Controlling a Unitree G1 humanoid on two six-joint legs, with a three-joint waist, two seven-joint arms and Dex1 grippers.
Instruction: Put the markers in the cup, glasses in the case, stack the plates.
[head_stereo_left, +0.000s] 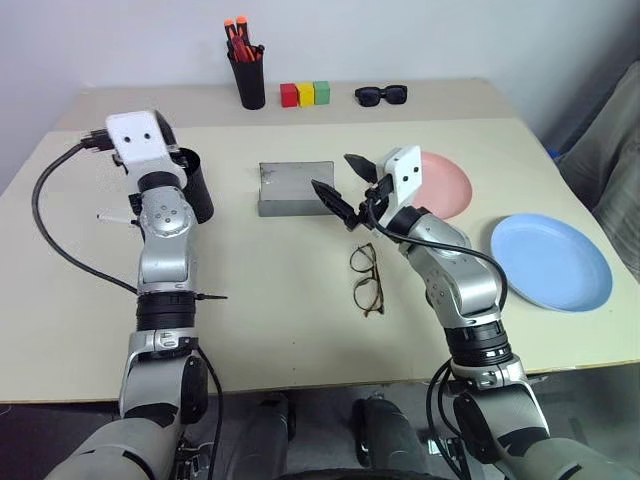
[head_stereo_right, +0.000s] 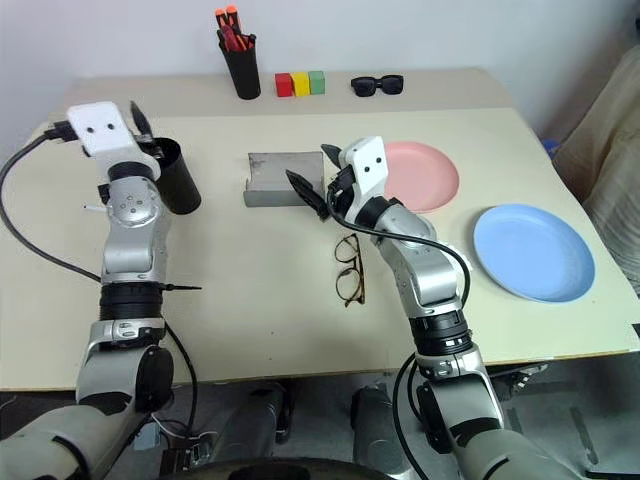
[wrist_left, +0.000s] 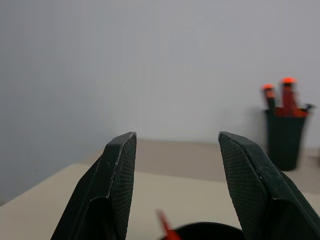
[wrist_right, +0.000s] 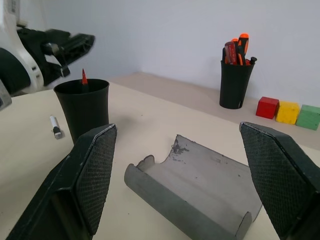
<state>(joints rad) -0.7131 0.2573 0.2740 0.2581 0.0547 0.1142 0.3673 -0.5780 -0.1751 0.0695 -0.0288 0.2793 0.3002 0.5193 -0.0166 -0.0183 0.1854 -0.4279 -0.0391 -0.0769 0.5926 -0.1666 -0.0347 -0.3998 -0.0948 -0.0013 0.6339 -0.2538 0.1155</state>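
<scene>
The black cup (head_stereo_left: 197, 187) stands at the table's left, and the red tip of a marker (wrist_right: 84, 77) pokes up from inside it. My left gripper (wrist_left: 175, 137) hovers just over the cup's rim, open with nothing between its fingers. The grey case (head_stereo_left: 295, 188) lies open at the table's middle. My right gripper (head_stereo_left: 340, 180) is open and empty right beside the case's right end. The thin-rimmed glasses (head_stereo_left: 366, 280) lie on the table nearer to me than the case. A pink plate (head_stereo_left: 452, 185) sits behind my right arm, and a blue plate (head_stereo_left: 550, 262) lies apart at the right.
At the back stand a black pen holder (head_stereo_left: 246, 72) with orange-tipped markers, red, yellow and green blocks (head_stereo_left: 305, 94), and black sunglasses (head_stereo_left: 381, 95). A small white object (head_stereo_left: 115, 216) lies left of the cup. A black cable (head_stereo_left: 55, 235) loops across the left of the table.
</scene>
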